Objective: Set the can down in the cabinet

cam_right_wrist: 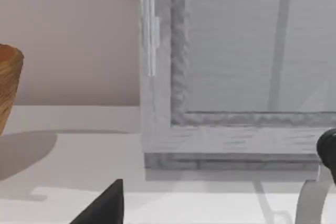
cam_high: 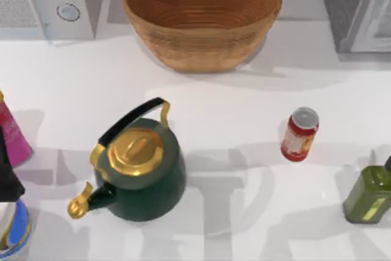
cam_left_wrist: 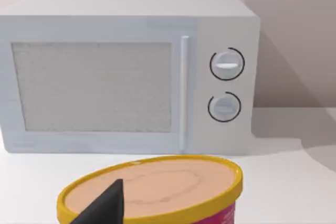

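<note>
The small red cylindrical can (cam_high: 299, 134) stands upright on the white table (cam_high: 244, 102), between the green kettle (cam_high: 143, 172) and the olive-green bottle (cam_high: 368, 194). The grey cabinet (cam_high: 354, 7) stands at the far right; neither gripper's opening can be told.

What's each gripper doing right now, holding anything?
Left gripper: above a yellow-rimmed tub, state cannot be told.
Right gripper: facing the cabinet, state cannot be told.

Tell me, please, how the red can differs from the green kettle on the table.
The can is a small red cylinder with a silver top; the kettle is far larger, round-bodied and dark green with a gold lid and spout. The kettle has a black arched handle; the can has none. Both stand upright on the white table.
</note>
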Controlling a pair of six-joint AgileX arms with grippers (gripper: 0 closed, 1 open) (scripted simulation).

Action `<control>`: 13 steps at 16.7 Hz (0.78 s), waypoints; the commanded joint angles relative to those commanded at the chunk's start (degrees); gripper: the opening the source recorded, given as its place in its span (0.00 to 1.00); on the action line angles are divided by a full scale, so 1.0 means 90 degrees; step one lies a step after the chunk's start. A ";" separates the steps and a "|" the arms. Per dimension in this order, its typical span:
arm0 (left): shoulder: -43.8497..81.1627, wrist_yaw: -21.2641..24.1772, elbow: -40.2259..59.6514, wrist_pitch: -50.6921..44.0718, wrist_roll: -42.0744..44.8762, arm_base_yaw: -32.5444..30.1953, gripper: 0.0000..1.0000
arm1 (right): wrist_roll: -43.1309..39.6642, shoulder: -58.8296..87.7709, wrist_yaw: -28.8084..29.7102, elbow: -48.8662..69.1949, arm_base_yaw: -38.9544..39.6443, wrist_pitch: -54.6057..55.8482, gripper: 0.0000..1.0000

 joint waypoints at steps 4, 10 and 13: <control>0.0000 0.0000 0.0000 0.0000 0.0000 0.0000 1.00 | 0.0148 0.0209 0.0118 0.0174 0.0200 -0.0034 1.00; 0.0000 0.0000 0.0000 0.0000 0.0000 0.0000 1.00 | 0.1356 0.2192 0.0913 0.1683 0.2000 -0.0116 1.00; 0.0000 0.0000 0.0000 0.0000 0.0000 0.0000 1.00 | 0.2074 0.3717 0.1432 0.2717 0.3044 -0.0081 1.00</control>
